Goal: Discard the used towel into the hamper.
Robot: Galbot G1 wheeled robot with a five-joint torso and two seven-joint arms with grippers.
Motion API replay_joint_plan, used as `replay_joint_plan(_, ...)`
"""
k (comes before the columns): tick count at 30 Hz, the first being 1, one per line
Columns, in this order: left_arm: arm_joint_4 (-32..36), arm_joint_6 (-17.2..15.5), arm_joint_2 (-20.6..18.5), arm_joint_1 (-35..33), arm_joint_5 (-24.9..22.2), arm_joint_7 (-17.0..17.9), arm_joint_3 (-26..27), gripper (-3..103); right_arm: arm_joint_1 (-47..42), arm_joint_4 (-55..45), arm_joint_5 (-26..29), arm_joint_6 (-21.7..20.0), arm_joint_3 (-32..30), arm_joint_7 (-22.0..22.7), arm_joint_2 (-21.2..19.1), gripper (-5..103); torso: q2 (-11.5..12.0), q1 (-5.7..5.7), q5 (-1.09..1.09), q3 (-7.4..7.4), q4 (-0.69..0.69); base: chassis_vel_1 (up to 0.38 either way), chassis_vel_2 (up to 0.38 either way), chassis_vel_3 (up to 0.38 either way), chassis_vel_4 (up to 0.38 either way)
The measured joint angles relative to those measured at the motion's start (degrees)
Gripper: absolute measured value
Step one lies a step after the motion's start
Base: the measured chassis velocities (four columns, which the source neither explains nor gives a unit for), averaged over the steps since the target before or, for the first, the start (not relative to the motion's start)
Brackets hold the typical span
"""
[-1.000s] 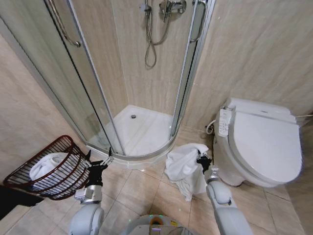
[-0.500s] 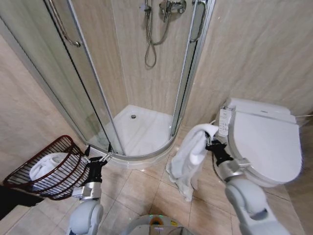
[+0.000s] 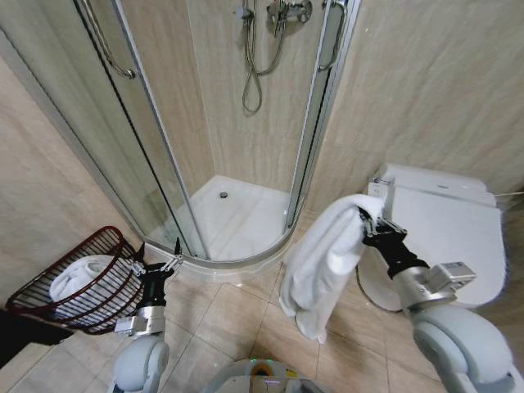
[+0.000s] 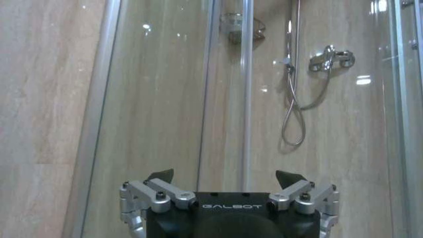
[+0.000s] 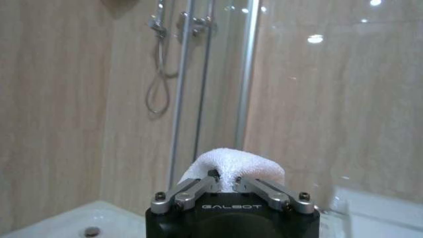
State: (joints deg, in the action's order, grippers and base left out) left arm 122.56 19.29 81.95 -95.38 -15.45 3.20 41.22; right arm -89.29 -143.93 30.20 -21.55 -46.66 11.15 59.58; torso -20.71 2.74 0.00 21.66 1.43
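Beige tiled walls, glass shower enclosure (image 3: 205, 131), white toilet (image 3: 446, 237).

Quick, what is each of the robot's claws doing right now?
Left end effector: open, holding nothing, beside the hamper.
Right end effector: shut on the white towel, raised near the toilet.

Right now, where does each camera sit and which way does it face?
Head view: on the head, looking forward and down at the shower stall, toilet and hamper; both arms show, right gripper shut on the towel, left gripper open beside the hamper.
Left wrist view: on the left wrist, facing the stall glass; open left gripper shows.
Right wrist view: on the right wrist, facing the stall; right gripper pinches the towel.
Shared: all three see the shower hose.
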Motion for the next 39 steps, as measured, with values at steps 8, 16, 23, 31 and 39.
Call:
replay_joint_plan(8,0.52,-1.96,-0.45,0.73,0.15,-0.69,-0.9,100,-2.45,0.38,-4.18,1.47,2.49,-1.26,3.85,3,0.0,0.0,0.0,0.0,-0.01,0.0,0.0,0.0,0.0)
replay_joint_plan(16,0.19,-1.41,-0.5,0.77,0.53,-1.09,-0.99,100,-2.45,0.51,-4.88,1.42,3.25,-1.47,4.84,3,0.0,0.0,0.0,0.0,-0.01,0.0,0.0,0.0,0.0)
replay_joint_plan(23,-0.12,-1.23,-0.26,0.72,0.76,-0.86,-1.11,100,-2.72,0.59,-5.71,1.38,3.93,-2.13,5.4,3,0.0,0.0,0.0,0.01,-0.01,0.014,-0.016,-0.015,0.013)
replay_joint_plan(31,-0.06,-2.94,-0.68,0.61,0.39,-0.3,-0.54,100,-2.99,0.63,-5.86,1.39,4.18,-2.74,5.86,3,0.0,0.0,-0.01,0.0,-0.01,0.097,-0.091,-0.098,0.087)
replay_joint_plan(39,0.35,-3.65,-0.52,0.78,0.37,-0.28,-0.51,100,-2.81,0.66,-5.86,1.45,4.23,-2.88,5.91,3,0.0,0.0,0.01,0.0,-0.01,0.094,-0.075,-0.077,0.097)
